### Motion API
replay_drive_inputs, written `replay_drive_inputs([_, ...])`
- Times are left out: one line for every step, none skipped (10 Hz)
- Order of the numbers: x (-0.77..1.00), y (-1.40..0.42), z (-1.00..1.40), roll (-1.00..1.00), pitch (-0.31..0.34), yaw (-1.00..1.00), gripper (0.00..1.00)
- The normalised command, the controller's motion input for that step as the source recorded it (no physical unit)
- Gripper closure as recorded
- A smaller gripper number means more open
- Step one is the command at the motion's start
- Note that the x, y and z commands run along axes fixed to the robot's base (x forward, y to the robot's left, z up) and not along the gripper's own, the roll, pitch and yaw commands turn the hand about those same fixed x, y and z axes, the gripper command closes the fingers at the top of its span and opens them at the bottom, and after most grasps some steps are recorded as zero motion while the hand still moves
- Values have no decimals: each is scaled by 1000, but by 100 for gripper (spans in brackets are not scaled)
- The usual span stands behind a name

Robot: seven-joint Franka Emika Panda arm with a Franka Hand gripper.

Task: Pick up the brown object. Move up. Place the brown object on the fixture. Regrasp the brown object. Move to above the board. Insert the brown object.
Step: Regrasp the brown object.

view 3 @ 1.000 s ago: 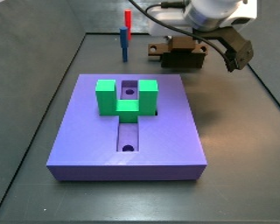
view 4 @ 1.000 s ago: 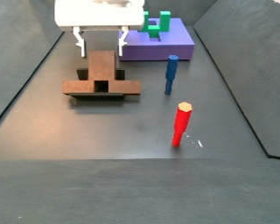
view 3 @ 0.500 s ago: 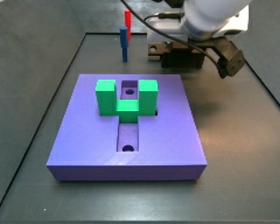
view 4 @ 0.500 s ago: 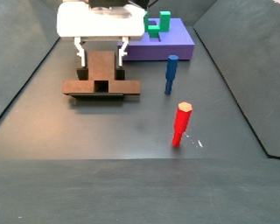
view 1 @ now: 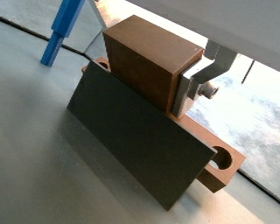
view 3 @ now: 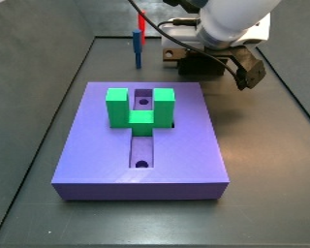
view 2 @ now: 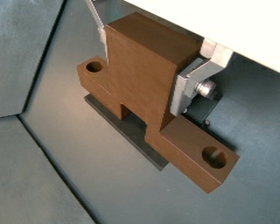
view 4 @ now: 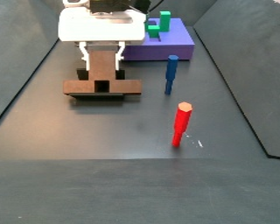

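The brown object (view 4: 101,87) lies across the dark fixture (view 2: 129,129) at the back of the floor, its raised middle part (view 2: 143,66) standing up. It also shows in a wrist view (view 1: 149,57) and, partly hidden by the arm, in a side view (view 3: 197,64). My gripper (view 4: 101,54) is low over it. The silver fingers (view 2: 187,87) stand astride the raised part, close against its two sides; I see no squeeze. The purple board (view 3: 144,136) with the green U-shaped block (view 3: 139,107) lies apart from the gripper.
A thin blue peg (view 4: 171,73) stands beside the fixture, and a red peg (view 4: 181,124) nearer the front. Both pegs show together in a side view (view 3: 139,41). Dark walls bound the floor on both sides.
The gripper has come down over the brown object, so its fingers now reach down both sides of the raised part. The brown object and fixture have not moved.
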Motion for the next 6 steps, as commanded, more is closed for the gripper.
replay_drive_inputs([0,0,0,0,0,0,100])
replay_drive_inputs([0,0,0,0,0,0,100])
replay_drive_inputs([0,0,0,0,0,0,100])
replay_drive_inputs([0,0,0,0,0,0,100])
replay_drive_inputs([0,0,0,0,0,0,100])
replay_drive_inputs([0,0,0,0,0,0,100])
